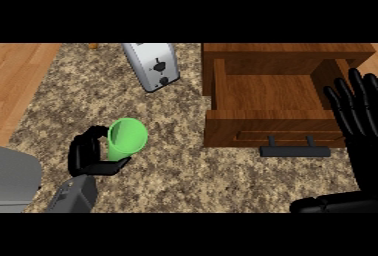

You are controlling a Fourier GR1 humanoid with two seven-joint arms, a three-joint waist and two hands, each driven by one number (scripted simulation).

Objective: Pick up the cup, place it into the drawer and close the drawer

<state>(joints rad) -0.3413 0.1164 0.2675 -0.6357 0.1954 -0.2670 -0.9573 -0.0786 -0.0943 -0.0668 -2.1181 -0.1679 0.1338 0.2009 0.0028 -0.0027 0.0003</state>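
A: Quick, where's the cup (127, 135)?

B: Near-left part of the counter (184, 170), in the left hand (85, 155). Fingers and thumb are curled round its lower body. Green, tilted, mouth turned up toward the view. Can't tell if its base touches the counter.

A: Right hand (362, 135)?

B: At the right edge, resting, fingers straight and pointing up, spread a bit, holding nothing. In this view it overlaps the drawer's right corner.

A: And the drawer (273, 127)?

B: Wooden, pulled out of its cabinet (288, 50), far-right of the cup and well apart from it. The inside shows as bare wood. A black bar handle (295, 151) sits on the front panel, on the near side.

A: Any brand, label or text?

B: The cup is plain green. The toaster (153, 65) has a couple of dark marks on its face, prob. a knob and a slot. Too small to read as writing.

A: Where's the toaster exactly?

B: Far side, silver, angled, left of the drawer and beyond the cup. It's apart from both.

A: Anything else around?

B: A grey block (15, 180) at the near-left edge, beside the left forearm. Can't tell what it is. There's also a wood strip (22, 75) along the far-left, past the speckled top.
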